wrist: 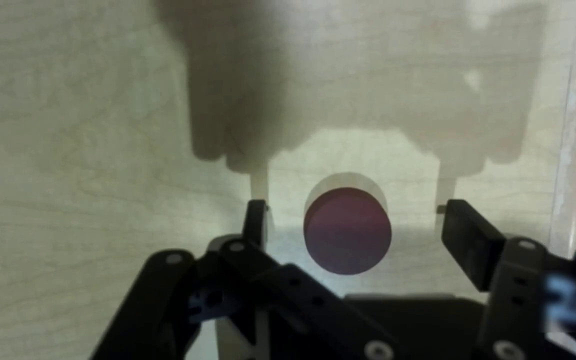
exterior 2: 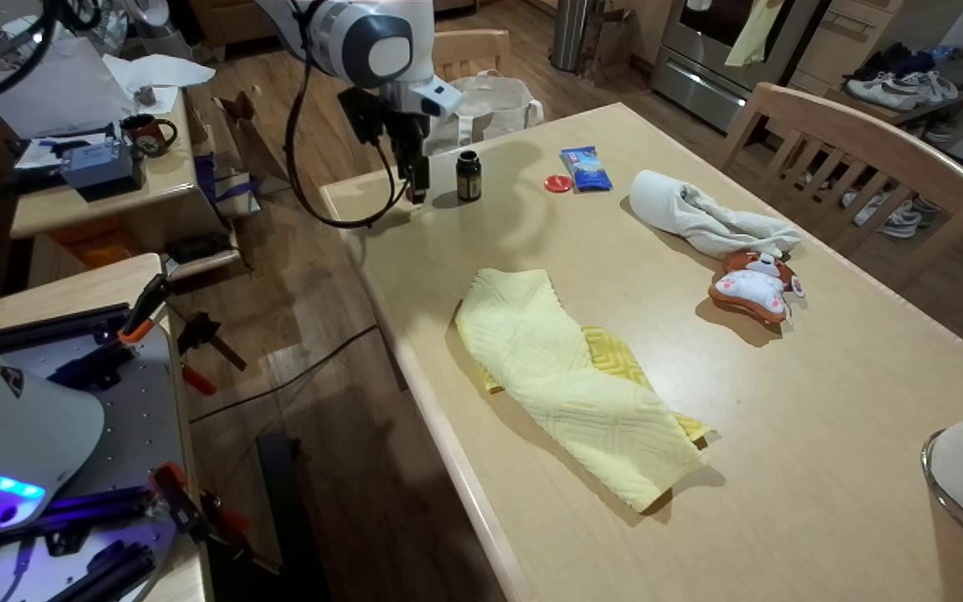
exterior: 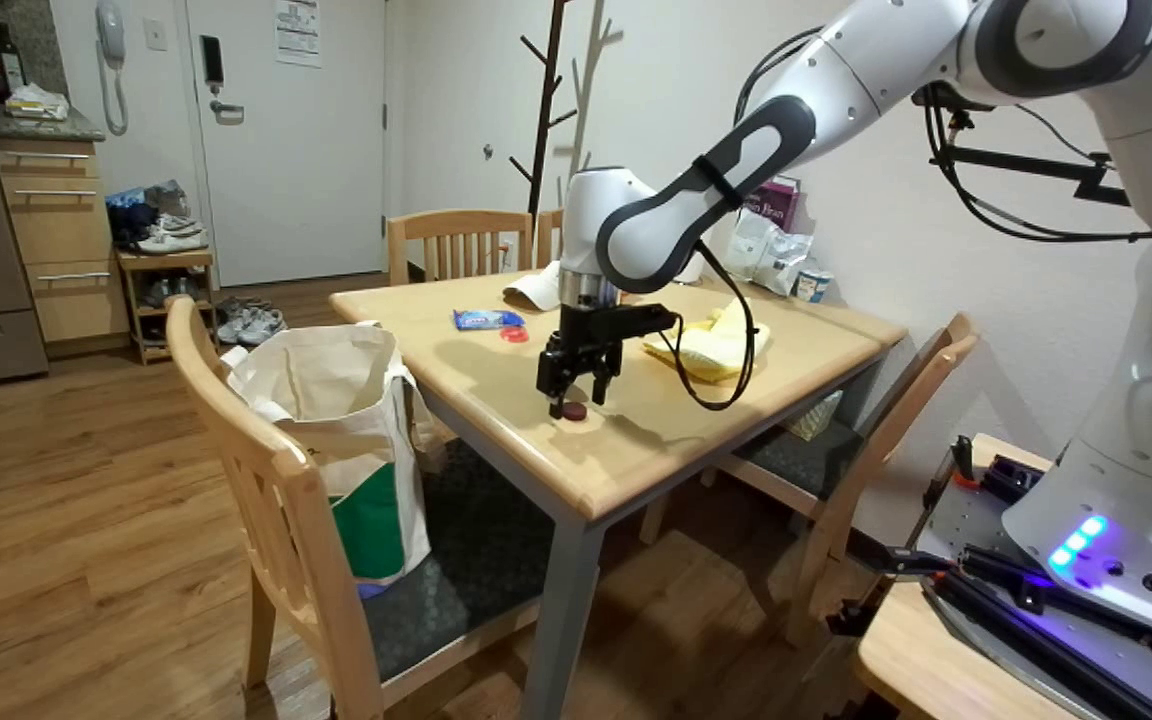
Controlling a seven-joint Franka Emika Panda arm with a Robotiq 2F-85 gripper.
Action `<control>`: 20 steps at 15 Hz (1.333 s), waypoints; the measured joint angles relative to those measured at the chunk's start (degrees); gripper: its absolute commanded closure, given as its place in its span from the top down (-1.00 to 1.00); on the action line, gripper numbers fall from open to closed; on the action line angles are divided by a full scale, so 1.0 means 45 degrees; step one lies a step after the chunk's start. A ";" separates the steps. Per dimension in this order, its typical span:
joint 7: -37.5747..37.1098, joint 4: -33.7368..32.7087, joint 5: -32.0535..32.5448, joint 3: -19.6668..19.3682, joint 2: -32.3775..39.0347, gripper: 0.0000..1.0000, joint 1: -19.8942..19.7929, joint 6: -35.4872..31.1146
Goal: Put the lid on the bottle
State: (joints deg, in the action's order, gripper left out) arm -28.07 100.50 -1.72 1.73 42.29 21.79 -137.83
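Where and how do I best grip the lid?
Grip the lid by opposite sides of its rim, coming straight down from above. It lies flat on the table, a low round disc, so its edge offers the likeliest hold. In the wrist view the open hand straddles it; I'd close low.

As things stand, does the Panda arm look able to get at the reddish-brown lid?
Probably yes: in the wrist view, the open gripper straddles the lid, with a gap on either side.

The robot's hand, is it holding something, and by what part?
Nothing: the hand is open, and the maroon lid sits between its fingers, with gaps either side.
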 measured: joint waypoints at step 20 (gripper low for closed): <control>0.0173 -0.0113 0.0656 -0.0437 -0.0947 -0.64 0.0037 0.0304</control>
State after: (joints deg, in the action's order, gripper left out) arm -27.30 100.00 1.23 -0.23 38.03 21.96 -136.46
